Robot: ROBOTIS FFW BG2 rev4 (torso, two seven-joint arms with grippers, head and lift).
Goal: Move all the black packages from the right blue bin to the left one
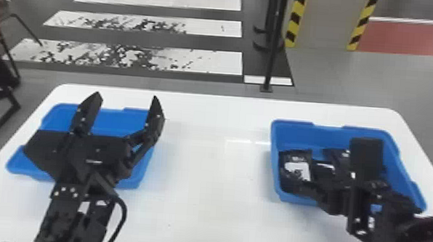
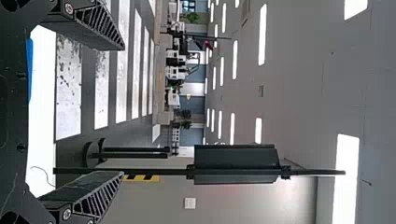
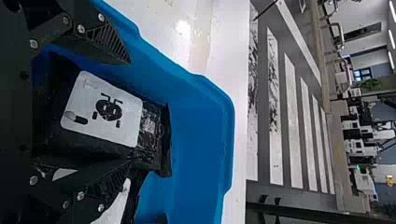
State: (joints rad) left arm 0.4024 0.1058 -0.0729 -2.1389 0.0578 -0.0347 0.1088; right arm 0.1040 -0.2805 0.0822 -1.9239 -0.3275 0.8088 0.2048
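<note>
1. Left hand hangs wide above the left blue bin.
2. Right hand is spread wide around a black package in the right blue bin.
3. More packages lie beside it.

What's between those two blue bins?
A bare stretch of white tabletop lies between the left bin and the right bin, as the head view shows.

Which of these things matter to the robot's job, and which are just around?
Part of the job:
black packages
right blue bin holding them
left blue bin, their destination
left end effector
right end effector

Just around:
white table under the bins
black post
striped pillar
white floor stripes
</note>
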